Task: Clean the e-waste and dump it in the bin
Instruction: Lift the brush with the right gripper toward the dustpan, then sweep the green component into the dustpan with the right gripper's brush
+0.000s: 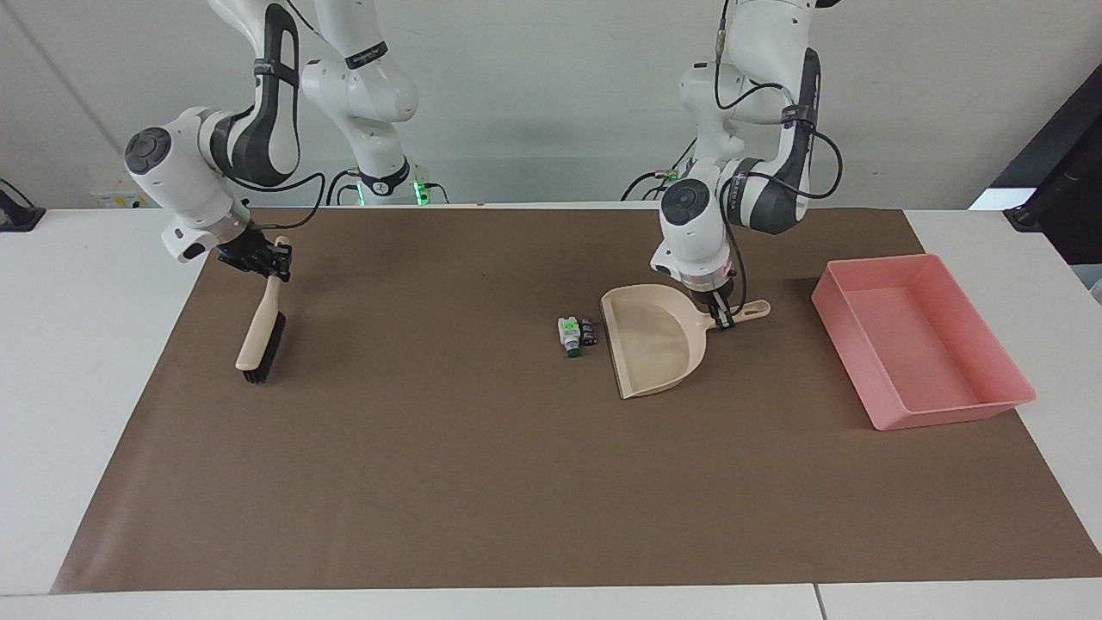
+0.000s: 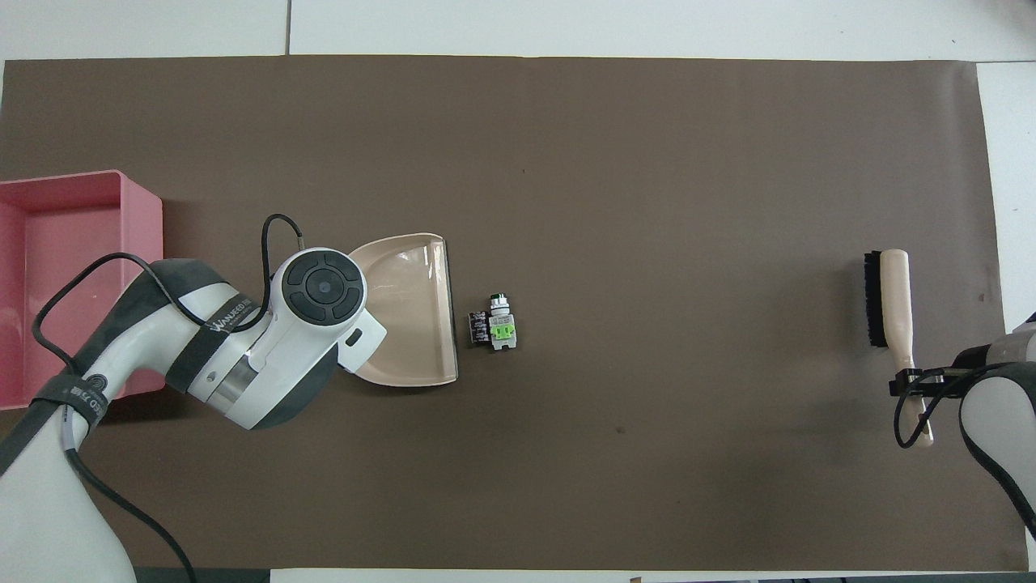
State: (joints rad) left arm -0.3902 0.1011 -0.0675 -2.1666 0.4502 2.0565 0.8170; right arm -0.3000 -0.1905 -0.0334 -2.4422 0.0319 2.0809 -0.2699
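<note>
The e-waste (image 1: 578, 334), a white-green piece touching a dark block, sits on the mat just off the dustpan (image 1: 654, 340) lip. Both bits look light, hard and skittery, so sweep, don't pinch. Left gripper (image 1: 720, 319) is clamped on the dustpan handle, right gripper (image 1: 274, 258) on the brush (image 1: 260, 337) handle; bin (image 1: 921, 340) waits at the left arm's end.

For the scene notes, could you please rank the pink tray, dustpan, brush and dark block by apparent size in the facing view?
1. Shallow pink plastic tray
2. Beige plastic dustpan
3. Beige-handled black-bristled brush
4. Small dark block

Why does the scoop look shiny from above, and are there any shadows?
Overhead view: pale glare streaks cross the dustpan where room light reflects. Facing view: only faint, soft shadows lie beside the brush and the pink tray, so the lighting looks diffuse.
</note>
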